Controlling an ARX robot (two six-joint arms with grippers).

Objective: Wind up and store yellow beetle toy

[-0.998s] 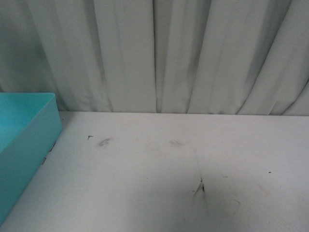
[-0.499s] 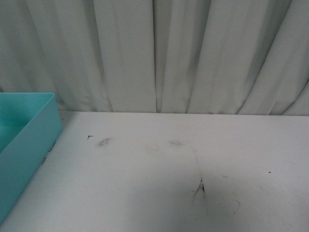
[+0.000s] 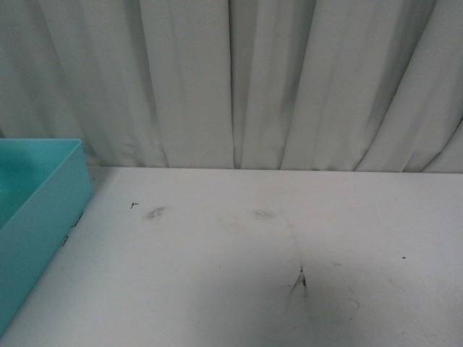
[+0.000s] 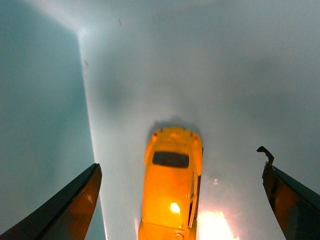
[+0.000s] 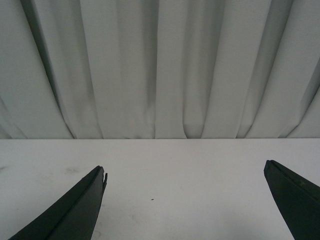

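Pleated white curtain (image 3: 231, 79) closes off the back of the scene, and in front of it lies a white, scuffed worktop (image 3: 253, 253). One teal bin (image 3: 36, 210) stands at its left edge. The front view shows neither arm and no toy, since the bin's near wall hides its inside.

The left wrist view looks down into that bin. One yellow beetle toy (image 4: 171, 190) lies on the pale teal floor (image 4: 210, 75), close to the side wall (image 4: 40, 100) but apart from it. The toy sits midway between the left fingers (image 4: 70, 210), which are spread wide, with clear floor showing on both sides of it. Neither finger touches it.

The toy's long axis runs straight away from the wrist, parallel to the fingers and not across them. Its rounded end with the dark window points away, and its near end is cut off by the picture's edge.

The right fingers (image 5: 75, 210) are also spread wide and hold nothing. They hang over bare worktop facing the curtain, well apart from the bin, so the left arm is far the nearer.

By count there is one toy, one bin and two fingers on each arm.

I judge the toy to be still waiting to be picked up. Whether it has been wound cannot be told. What probably comes next is a closing of the left fingers on the toy.
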